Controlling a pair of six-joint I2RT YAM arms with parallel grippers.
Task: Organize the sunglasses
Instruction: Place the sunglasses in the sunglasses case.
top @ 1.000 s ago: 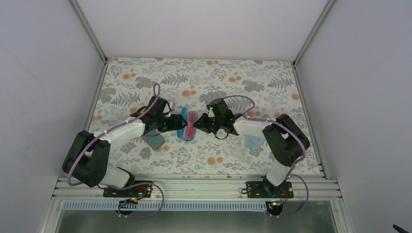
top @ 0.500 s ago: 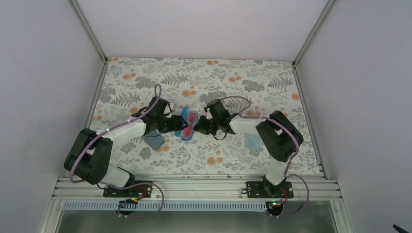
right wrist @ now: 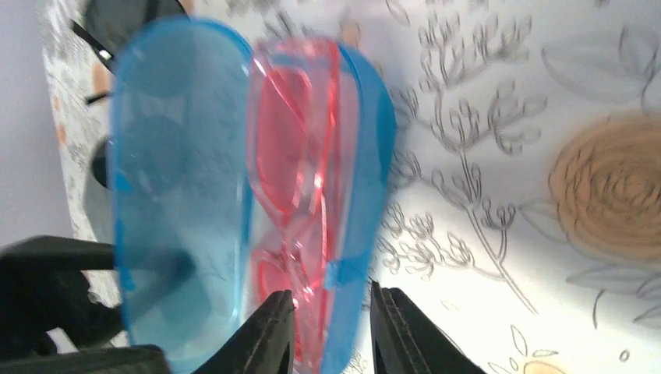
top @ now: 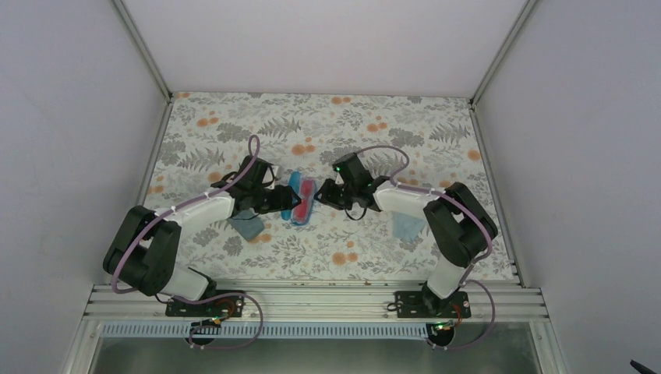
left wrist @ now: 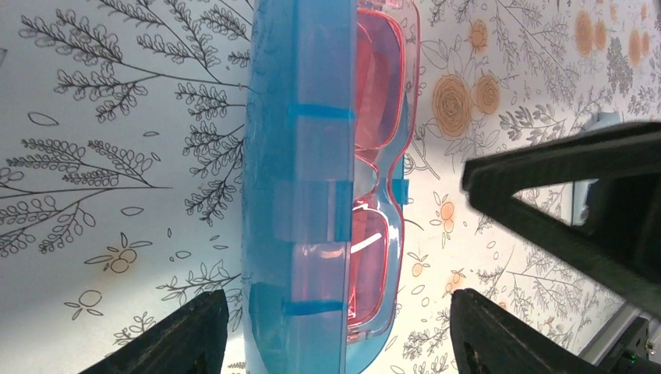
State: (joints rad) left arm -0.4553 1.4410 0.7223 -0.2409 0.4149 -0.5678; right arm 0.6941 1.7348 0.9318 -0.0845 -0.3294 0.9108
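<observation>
Pinch the probably light, brittle pink-red sunglasses (left wrist: 378,117) at the bridge, with left jaws spread astride the blue case (left wrist: 296,156), right jaws' hold unclear.

Pink sunglasses (right wrist: 300,179) in open blue case (right wrist: 179,195), right hand (right wrist: 331,315) narrowly parted at its end, floral tabletop (right wrist: 507,117)

The sunglasses (left wrist: 378,109) are translucent pink-red, the case (left wrist: 300,195) blue, the table (top: 374,125) grey-leaved with orange flowers.
</observation>
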